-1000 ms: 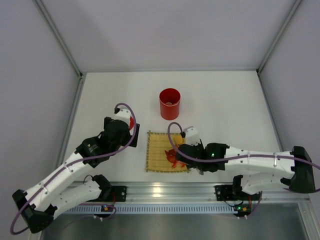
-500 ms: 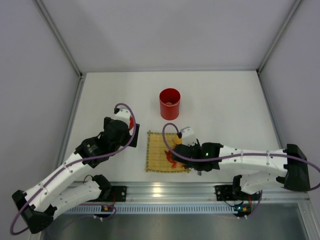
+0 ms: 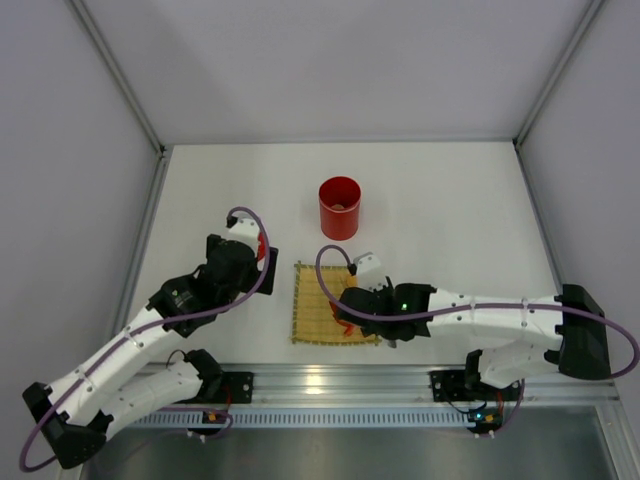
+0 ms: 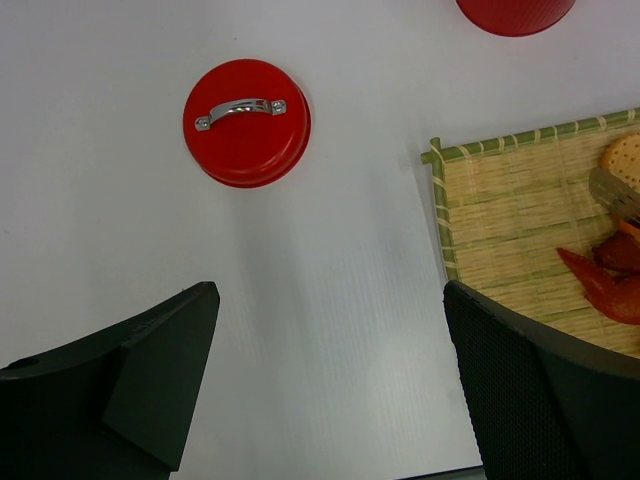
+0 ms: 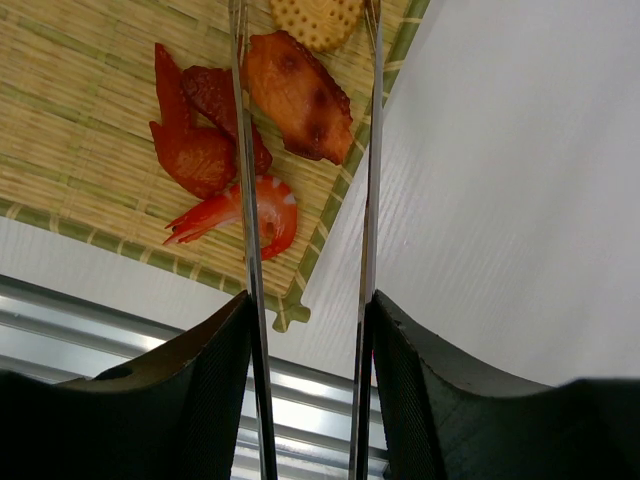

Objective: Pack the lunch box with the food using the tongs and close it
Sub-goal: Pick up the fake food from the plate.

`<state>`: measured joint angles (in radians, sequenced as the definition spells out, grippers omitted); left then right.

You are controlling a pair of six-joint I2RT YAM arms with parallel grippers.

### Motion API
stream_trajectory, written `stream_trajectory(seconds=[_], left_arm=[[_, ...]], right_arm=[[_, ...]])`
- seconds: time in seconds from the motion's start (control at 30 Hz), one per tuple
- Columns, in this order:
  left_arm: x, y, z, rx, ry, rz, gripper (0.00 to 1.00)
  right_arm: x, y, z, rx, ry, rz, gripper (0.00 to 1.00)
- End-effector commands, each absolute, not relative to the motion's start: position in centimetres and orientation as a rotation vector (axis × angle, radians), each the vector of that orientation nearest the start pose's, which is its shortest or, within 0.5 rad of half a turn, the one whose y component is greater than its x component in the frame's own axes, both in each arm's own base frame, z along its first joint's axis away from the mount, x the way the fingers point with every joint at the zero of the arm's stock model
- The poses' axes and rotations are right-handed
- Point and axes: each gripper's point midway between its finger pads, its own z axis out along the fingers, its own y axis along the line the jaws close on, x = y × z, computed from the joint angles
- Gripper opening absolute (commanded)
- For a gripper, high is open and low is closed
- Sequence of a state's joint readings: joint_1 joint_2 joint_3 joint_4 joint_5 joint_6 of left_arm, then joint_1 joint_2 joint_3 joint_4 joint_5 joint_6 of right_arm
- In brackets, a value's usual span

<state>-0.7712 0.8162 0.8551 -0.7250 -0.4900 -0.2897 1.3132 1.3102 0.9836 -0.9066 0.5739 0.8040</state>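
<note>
**Lining up the tongs over the mat**

The right fingers [image 5: 190,400] are clamped on the tongs [image 5: 371,180], squeezing the two slim steel arms partway together. Both arms reach out over the bamboo mat [image 5: 80,90], where the food [image 5: 298,95] lies. In the wrist view they straddle a browned, glazed piece. A shrimp [image 5: 262,215] and some red chunks [image 5: 200,145] sit just to its left, and a cracker [image 5: 315,20] lies beyond it.

Now the handling. These bites look light and glossy, so I expect them to slide on smooth steel. The browned piece wants a pinch across its thick middle. The shrimp is better taken on the body than on the thin tail. The cracker looks brittle and calls for a gentle squeeze.

The lunch box [image 3: 340,225] stands upright and open on the tabletop [image 3: 450,200], beyond the mat and apart from it. The lid [image 4: 247,122] lies flat to the left, handle up. The left fingers [image 4: 150,370] hover near it, spread wide and holding nothing.

What can't be seen: the tongs' tips run off the top of the wrist view, so contact with the food is impossible to call. From overhead, the right arm covers most of the food, and something pale inside the box is too small to name.
</note>
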Motion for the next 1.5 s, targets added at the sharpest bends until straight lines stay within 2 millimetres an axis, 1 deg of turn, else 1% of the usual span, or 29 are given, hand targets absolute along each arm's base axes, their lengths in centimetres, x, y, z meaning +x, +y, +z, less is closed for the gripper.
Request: stream_trajectory(seconds=[0.0,0.23,0.4,0.6,0.7,0.77,1.07,1.17,1.2,1.27,1.3,1.37,1.4,1.43,1.47], left_arm=[[22.2,-11.6,20.1,0.253,2.119,-0.076,0.99],[22.2,-11.7,20.2,0.253,2.115,-0.083,0.99],[22.2,-11.6,20.2,0.253,2.115,-0.082,0.99],[22.2,-11.6,20.2,0.251,2.114,-0.083,0.99],[22.2,-11.6,20.2,0.251,2.113,-0.085,0.99],[22.2,-11.6,20.2,0.254,2.114,-0.083,0.99],[22.2,-11.6,20.2,0.252,2.112,-0.083,0.99],[22.2,-11.6,20.2,0.253,2.115,-0.081,0.99],[22.2,-11.6,20.2,0.251,2.113,-0.085,0.99],[22.2,-11.6,20.2,0.251,2.114,-0.083,0.99],[22.2,-11.6,20.2,0.250,2.113,-0.084,0.99],[22.2,-11.6,20.2,0.253,2.115,-0.081,0.99],[22.2,-11.6,20.2,0.250,2.113,-0.084,0.99],[22.2,-11.6,20.2,0.250,2.113,-0.084,0.99],[22.2,-11.6,20.2,0.251,2.114,-0.083,0.99]], right_arm=[[13.8,24.5,12.9,-0.467,2.403,0.088,0.48],[13.9,24.1,12.9,-0.446,2.409,0.097,0.42],[14.0,24.6,12.9,-0.468,2.413,0.093,0.36],[14.2,25.1,13.7,-0.478,2.398,0.112,0.33],[14.4,25.4,14.4,-0.481,2.385,0.122,0.32],[14.6,25.7,15.4,-0.480,2.366,0.125,0.32],[15.3,25.5,17.9,-0.467,2.322,0.123,0.32],[15.6,25.3,19.2,-0.455,2.299,0.130,0.32],[16.0,25.3,20.2,-0.439,2.278,0.136,0.33],[16.4,24.9,21.2,-0.433,2.263,0.123,0.33],[17.1,24.9,22.5,-0.411,2.239,0.127,0.33],[17.7,24.6,23.7,-0.399,2.222,0.128,0.33],[18.4,24.5,25.0,-0.387,2.201,0.135,0.33],[18.8,24.4,25.6,-0.376,2.195,0.136,0.34],[19.3,24.4,26.8,-0.357,2.179,0.153,0.34]])
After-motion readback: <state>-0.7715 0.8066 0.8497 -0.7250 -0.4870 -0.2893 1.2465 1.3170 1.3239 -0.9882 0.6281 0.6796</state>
